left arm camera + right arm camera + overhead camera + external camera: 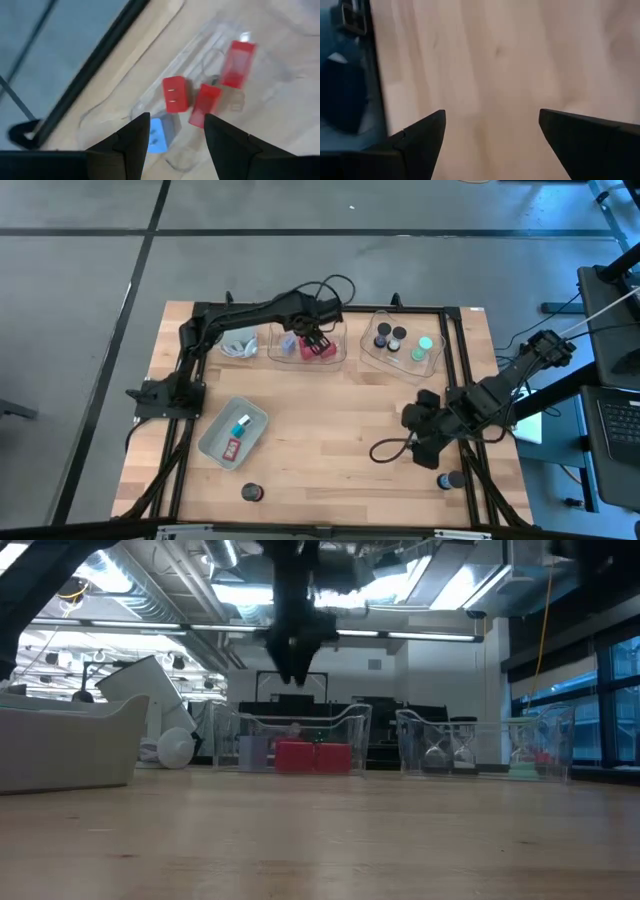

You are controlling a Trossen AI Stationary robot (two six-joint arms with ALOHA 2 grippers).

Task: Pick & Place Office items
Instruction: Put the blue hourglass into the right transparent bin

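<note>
The jaws of the left gripper are open and hold nothing. It hangs over the middle clear tray at the far side of the wooden table. Red blocks and a blue block lie in that tray, just under the fingers.

At the near left, a grey-blue tray holds a teal piece and a small red piece. A short black cylinder sits at the near edge.

At the far right, another clear tray holds black cylinders and a mint-green disc.

The jaws of the right gripper are open too, with nothing between them. It moves high over bare wood on the right side.
</note>
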